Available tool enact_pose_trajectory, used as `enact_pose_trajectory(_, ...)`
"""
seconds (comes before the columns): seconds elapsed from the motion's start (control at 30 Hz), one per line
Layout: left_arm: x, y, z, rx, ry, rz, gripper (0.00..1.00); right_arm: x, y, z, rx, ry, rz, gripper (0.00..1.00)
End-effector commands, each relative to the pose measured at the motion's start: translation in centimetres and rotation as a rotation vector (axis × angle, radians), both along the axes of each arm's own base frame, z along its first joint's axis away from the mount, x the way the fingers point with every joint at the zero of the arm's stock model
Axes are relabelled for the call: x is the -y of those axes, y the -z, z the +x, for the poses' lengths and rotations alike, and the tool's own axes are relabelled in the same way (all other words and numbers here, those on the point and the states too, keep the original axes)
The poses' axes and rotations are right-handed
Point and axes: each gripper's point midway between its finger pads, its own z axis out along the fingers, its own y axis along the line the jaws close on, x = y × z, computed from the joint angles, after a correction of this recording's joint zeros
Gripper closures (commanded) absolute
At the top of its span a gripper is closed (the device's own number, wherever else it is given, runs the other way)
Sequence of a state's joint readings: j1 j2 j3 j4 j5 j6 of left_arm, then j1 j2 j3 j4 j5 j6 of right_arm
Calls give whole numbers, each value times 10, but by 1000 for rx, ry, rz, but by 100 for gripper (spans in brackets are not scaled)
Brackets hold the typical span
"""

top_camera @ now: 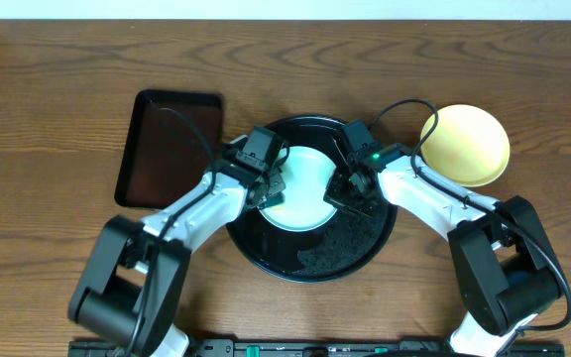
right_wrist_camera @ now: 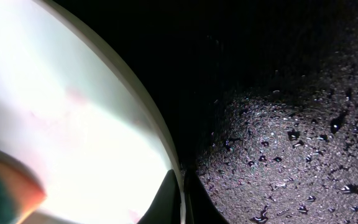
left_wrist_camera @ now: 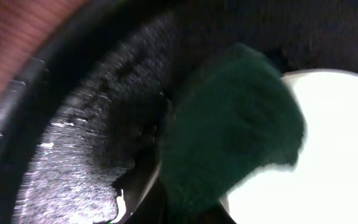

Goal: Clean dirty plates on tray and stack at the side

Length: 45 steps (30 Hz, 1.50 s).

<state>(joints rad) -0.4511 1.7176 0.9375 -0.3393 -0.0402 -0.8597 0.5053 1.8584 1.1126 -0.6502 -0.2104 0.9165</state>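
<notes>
A pale blue-white plate [top_camera: 308,186] lies in the round black tray [top_camera: 350,253]. My left gripper [top_camera: 273,193] is shut on a green sponge [left_wrist_camera: 232,124] and presses it on the plate's left edge [left_wrist_camera: 328,155]. My right gripper [top_camera: 346,194] is shut on the plate's right rim [right_wrist_camera: 180,186]; a faint pink smear [right_wrist_camera: 73,96] shows on the plate. A pale yellow plate [top_camera: 466,145] sits on the table to the right of the tray. I see no third plate.
A dark brown rectangular tray [top_camera: 167,147] lies left of the black tray. The black tray's floor [right_wrist_camera: 291,143] is wet with droplets. Both arms reach in from the table's front edge.
</notes>
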Motion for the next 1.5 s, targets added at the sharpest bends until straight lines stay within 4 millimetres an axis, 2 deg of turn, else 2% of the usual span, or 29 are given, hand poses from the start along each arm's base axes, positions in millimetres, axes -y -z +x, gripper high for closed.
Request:
enact_pose_trajectory(0.0, -61, -24, 12, 117, -82, 244, 92, 12, 9, -4, -14, -10, -74, 99)
enact_pose_trajectory(0.3, -63, -76, 10, 224, -83, 200, 92, 18, 6, -1, 25, -90, -110, 99)
enact_pose_trajectory(0.43, -64, -92, 6, 255, -86, 182, 92, 11, -12, 9, 99, -195, -97, 99)
enact_pose_trajectory(0.47, -65, -95, 7, 262, -79, 179, 92, 13, -22, 14, 127, -213, -114, 99)
enact_pose_trajectory(0.63, -69, -92, 8, 232, -15, 144, 92, 21, -59, 27, 215, -248, -193, 99)
enact_pose_trajectory(0.8, -90, -87, 7, 185, -51, 93, 92, 22, -100, 36, 349, -337, -267, 99)
enact_pose_trajectory(0.9, -103, -83, 4, 158, -85, 95, 92, 23, -122, 36, 430, -360, -316, 99)
enact_pose_trajectory(0.93, -108, -82, 2, 145, -97, 99, 92, 22, -135, 34, 480, -381, -346, 99)
enact_pose_trajectory(1.03, -109, -79, 0, 140, -100, 102, 92, 20, -154, 32, 550, -412, -389, 99)
enact_pose_trajectory(1.17, -110, -78, 0, 137, -100, 103, 92, 18, -171, 29, 622, -441, -443, 99)
enact_pose_trajectory(1.47, -110, -78, -1, 135, -100, 104, 92, 20, -190, 28, 719, -571, -646, 99)
